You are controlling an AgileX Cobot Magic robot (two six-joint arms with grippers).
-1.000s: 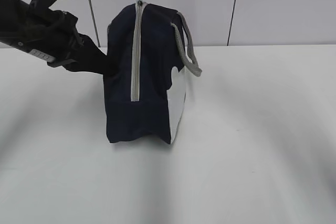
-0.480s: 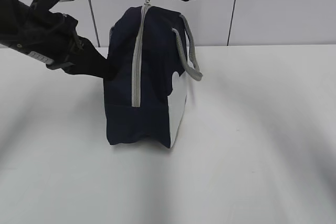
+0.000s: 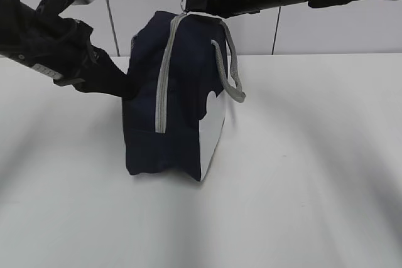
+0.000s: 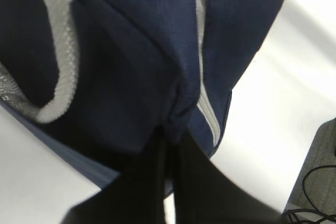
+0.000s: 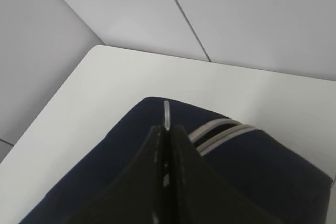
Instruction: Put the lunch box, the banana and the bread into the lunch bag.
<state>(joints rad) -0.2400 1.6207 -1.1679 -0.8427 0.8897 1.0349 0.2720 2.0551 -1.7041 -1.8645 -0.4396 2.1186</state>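
Here, both jaws pinch the lunch bag [image 3: 179, 101] on the table [image 3: 301, 155].

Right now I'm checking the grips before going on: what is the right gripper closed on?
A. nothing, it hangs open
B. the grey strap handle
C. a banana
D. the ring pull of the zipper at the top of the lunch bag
D: the right gripper is shut on the ring pull at the top of the lunch bag, above the grey zipper; the strap handle hangs free.
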